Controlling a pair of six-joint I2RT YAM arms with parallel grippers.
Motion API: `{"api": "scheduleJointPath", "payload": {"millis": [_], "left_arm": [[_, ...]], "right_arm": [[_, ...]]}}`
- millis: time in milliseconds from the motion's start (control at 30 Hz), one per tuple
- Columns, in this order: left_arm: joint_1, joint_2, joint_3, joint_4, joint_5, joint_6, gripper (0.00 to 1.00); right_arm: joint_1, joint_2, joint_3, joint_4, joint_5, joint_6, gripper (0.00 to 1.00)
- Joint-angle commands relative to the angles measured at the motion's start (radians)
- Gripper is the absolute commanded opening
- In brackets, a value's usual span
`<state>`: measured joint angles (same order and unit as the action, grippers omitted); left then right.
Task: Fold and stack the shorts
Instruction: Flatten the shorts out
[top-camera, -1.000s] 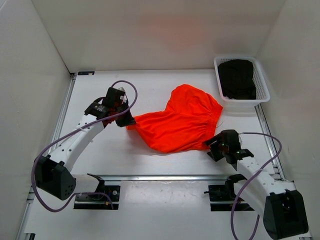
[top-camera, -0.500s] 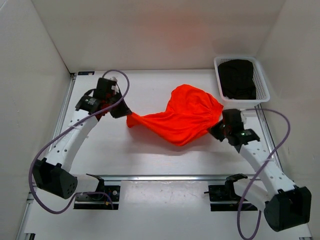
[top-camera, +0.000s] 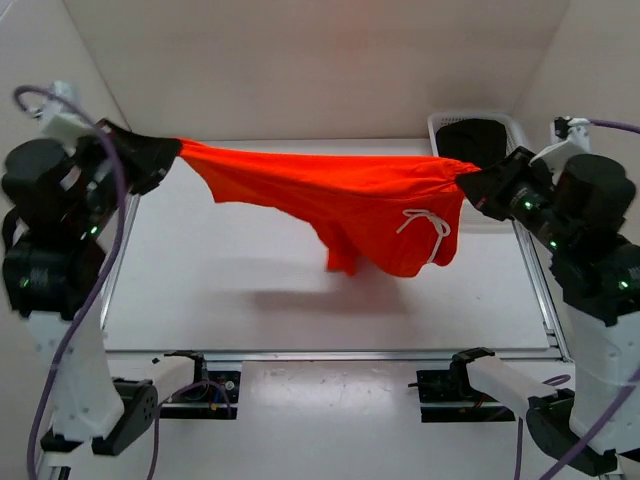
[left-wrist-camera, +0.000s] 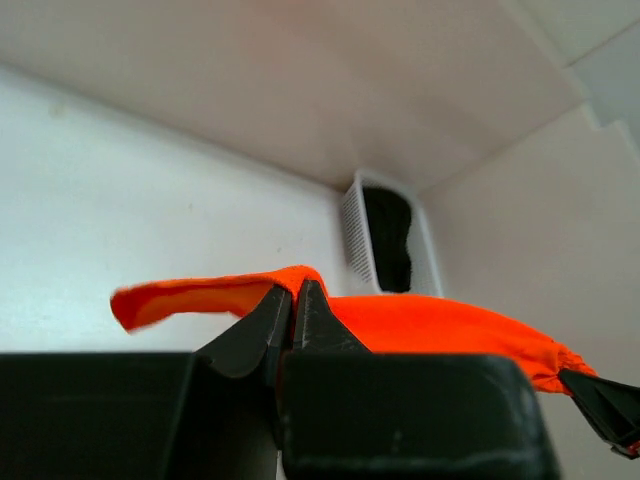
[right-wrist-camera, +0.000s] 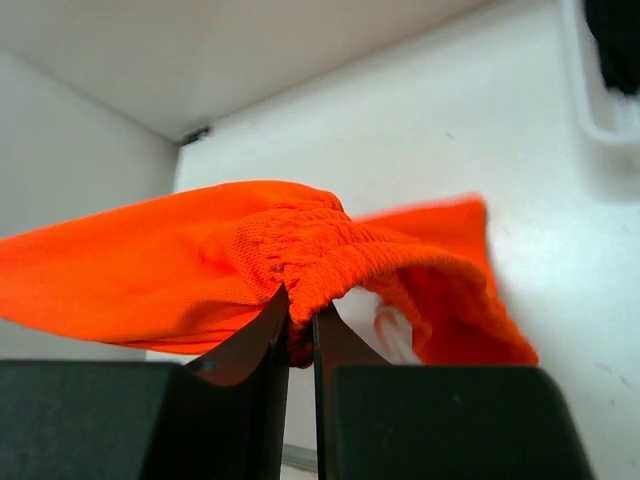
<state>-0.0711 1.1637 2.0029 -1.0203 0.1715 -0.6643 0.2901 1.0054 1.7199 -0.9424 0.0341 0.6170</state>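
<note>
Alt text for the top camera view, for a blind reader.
Orange-red shorts hang stretched in mid-air between two raised arms: the left gripper pinches one end, the right gripper the gathered waistband, a white drawstring dangling. A white basket of dark clothing sits at the far right corner of the white table.

Bottom centre: left gripper (left-wrist-camera: 294, 300), black jaws pressed together on a raised fold of the shorts (left-wrist-camera: 430, 325). Left of the jaws, a short orange flap sticking out, blurred at its end. To the right, a taut orange band sloping down to a gathered end at the lower right, meeting the dark tip of the right gripper (left-wrist-camera: 590, 395). Behind, right of centre, a white basket (left-wrist-camera: 351, 225) holding dark cloth (left-wrist-camera: 390, 235), on the white table (left-wrist-camera: 130, 200).
</note>
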Motion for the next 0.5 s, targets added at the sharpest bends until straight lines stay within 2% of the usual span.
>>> {"api": "scheduleJointPath", "payload": {"millis": [0, 100, 233, 367, 467], "left_arm": [[0.017, -0.084, 0.118, -0.034, -0.013, 0.035, 0.1], [0.017, -0.084, 0.28, -0.075, -0.07, 0.071, 0.1], [0.017, -0.104, 0.39, -0.089, -0.142, 0.08, 0.1], [0.017, -0.093, 0.441, -0.098, -0.161, 0.089, 0.1], [0.017, -0.055, 0.413, -0.087, -0.185, 0.11, 0.1]], "right_arm": [[-0.003, -0.01, 0.191, -0.088, -0.144, -0.16, 0.0], [-0.003, -0.01, 0.279, -0.111, -0.272, -0.206, 0.0], [-0.003, -0.042, 0.349, -0.111, -0.356, -0.215, 0.0], [-0.003, -0.042, 0.374, -0.121, -0.356, -0.18, 0.0], [-0.003, -0.033, 0.33, -0.148, -0.272, -0.169, 0.0]]}}
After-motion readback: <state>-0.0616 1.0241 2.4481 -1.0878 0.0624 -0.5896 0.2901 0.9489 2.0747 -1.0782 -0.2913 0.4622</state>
